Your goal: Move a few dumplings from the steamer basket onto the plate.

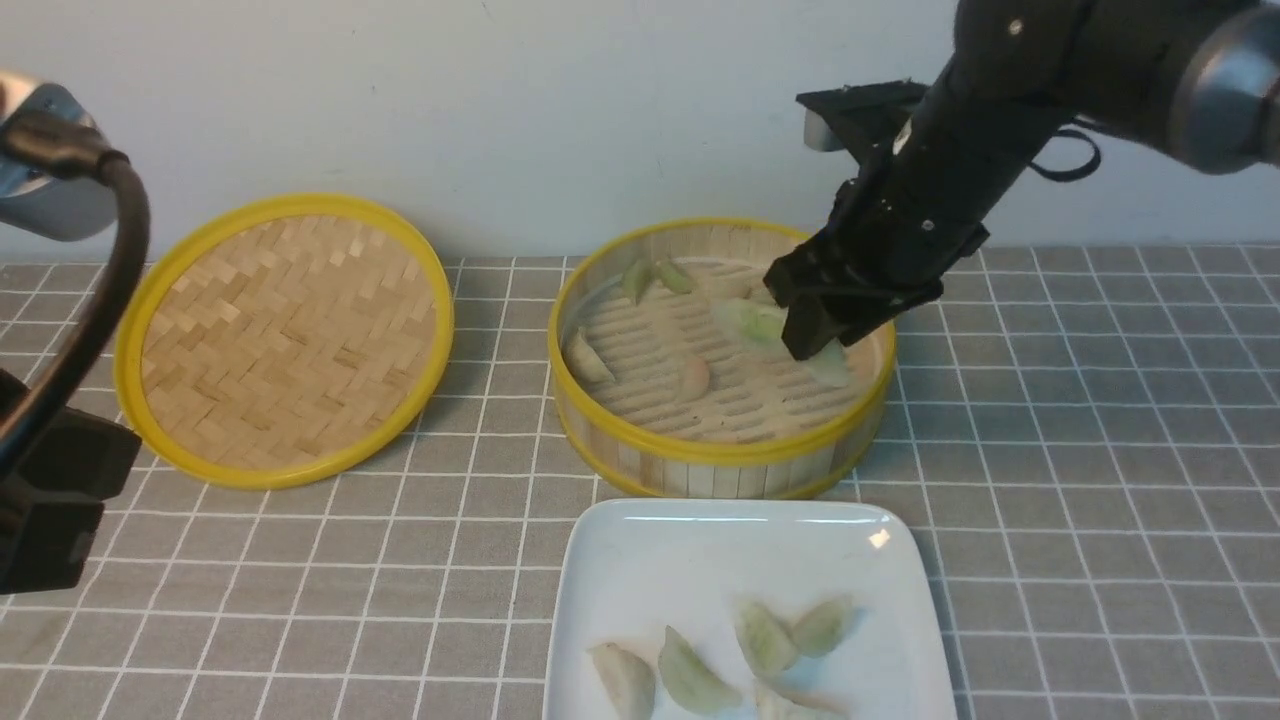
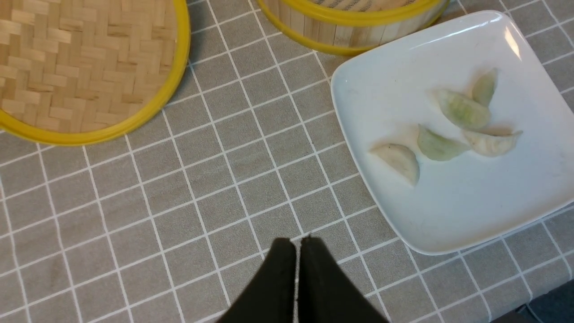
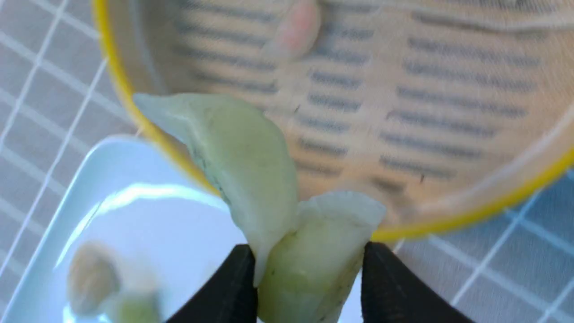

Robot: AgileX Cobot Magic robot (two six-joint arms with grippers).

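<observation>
A: Grey gridded worktop [image 1: 1100, 450]. On it, from the left: lid [image 1: 285, 340], leaning against the back wall; basket [image 1: 720, 455], mid-back; plate [image 1: 700, 560], just in front of the basket, nearest the robot.

B: And the arms?

A: Right end effector [image 1: 815, 335] low over the basket's right side, clamped on two dumplings [image 3: 309, 260] at once. Whitish dumpling [image 3: 323, 233] between the fingers, long axis running out from them; green dumpling [image 3: 237, 152] pinched by one end, hanging out past the tips. Left end effector [image 2: 298, 244] closed on nothing, hovering over the worktop, left of the plate.

B: Way to the plate?

A: Straight back toward the robot, over the basket's near rim. Right arm far nearer, and loaded. Probably calls for a lift first, to clear the wall.

B: Count?

A: Five on the plate. Four loose in the basket, as far as can be told, among them a pink dumpling [image 1: 692, 376].
</observation>
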